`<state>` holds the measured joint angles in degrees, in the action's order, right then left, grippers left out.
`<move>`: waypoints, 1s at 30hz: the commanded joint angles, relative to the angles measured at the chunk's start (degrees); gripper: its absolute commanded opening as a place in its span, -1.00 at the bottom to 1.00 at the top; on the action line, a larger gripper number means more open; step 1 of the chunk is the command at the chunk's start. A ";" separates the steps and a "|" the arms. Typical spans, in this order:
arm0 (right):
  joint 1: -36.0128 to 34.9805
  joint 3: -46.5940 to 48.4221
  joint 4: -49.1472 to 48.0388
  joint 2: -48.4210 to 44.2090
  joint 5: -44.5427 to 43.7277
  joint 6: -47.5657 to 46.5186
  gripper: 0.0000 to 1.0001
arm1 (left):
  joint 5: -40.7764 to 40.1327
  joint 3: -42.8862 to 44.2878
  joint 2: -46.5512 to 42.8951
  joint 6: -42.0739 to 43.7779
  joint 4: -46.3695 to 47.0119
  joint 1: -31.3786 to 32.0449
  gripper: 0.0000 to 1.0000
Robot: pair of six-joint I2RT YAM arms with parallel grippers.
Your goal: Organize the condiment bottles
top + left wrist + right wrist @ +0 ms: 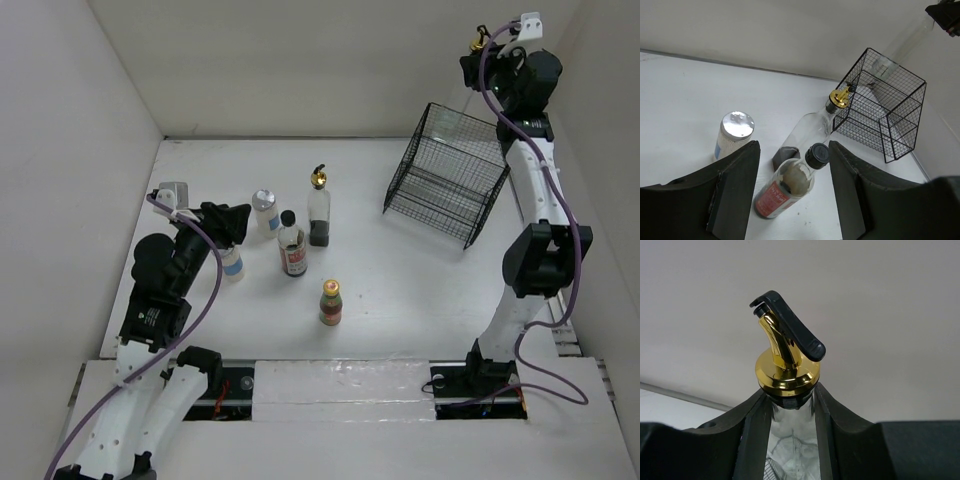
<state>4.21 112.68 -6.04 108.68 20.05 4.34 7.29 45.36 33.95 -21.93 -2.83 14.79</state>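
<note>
My right gripper (488, 55) is raised high above the black wire basket (447, 178), shut on the neck of a tall clear glass bottle (790, 440) just below its gold pourer (786, 367). My left gripper (232, 222) is open and empty, low over the table's left side. The dark black-capped red-labelled bottle (790, 182) shows between its fingers (740, 170), ahead of them and untouched. A white silver-lidded bottle (265, 210), the second tall glass bottle (319, 208) and the small gold-capped bottle (330, 302) stand mid-table. Another white bottle (233, 266) stands partly hidden under the left gripper.
The wire basket (882, 107) lies tilted at the back right, open side toward the centre, with nothing seen inside. White walls close the table on the left, back and right. The right arm (535, 250) stands tall along the right edge.
</note>
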 commanded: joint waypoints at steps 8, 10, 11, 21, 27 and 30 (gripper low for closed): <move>0.10 -2.11 -16.63 -2.51 -3.18 1.90 -0.59 | 1.85 -0.36 0.50 0.49 2.30 -1.51 0.05; -0.43 -4.03 -17.15 -2.51 -3.18 2.42 -0.59 | 1.85 -0.36 0.50 0.49 2.30 -1.51 0.05; -0.43 -5.18 -17.77 -2.51 -3.18 3.13 -0.59 | 1.85 -0.36 0.50 0.49 2.30 -1.51 0.05; -2.10 -17.39 -23.92 -1.98 -3.79 4.80 -0.59 | 2.38 -0.36 -0.03 0.49 2.30 -1.51 0.05; -2.10 -21.01 -24.63 -1.98 -4.32 4.28 -0.59 | 2.38 -0.36 -0.03 0.49 2.30 -1.51 0.05; -2.10 -22.42 -24.63 -1.37 -4.32 3.75 -0.56 | 2.38 -0.36 -0.56 0.49 2.30 -1.51 0.05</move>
<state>2.52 89.43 -20.69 109.97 15.86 7.60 8.69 45.36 34.22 -21.91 -2.83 13.63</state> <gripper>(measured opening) 0.414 0.530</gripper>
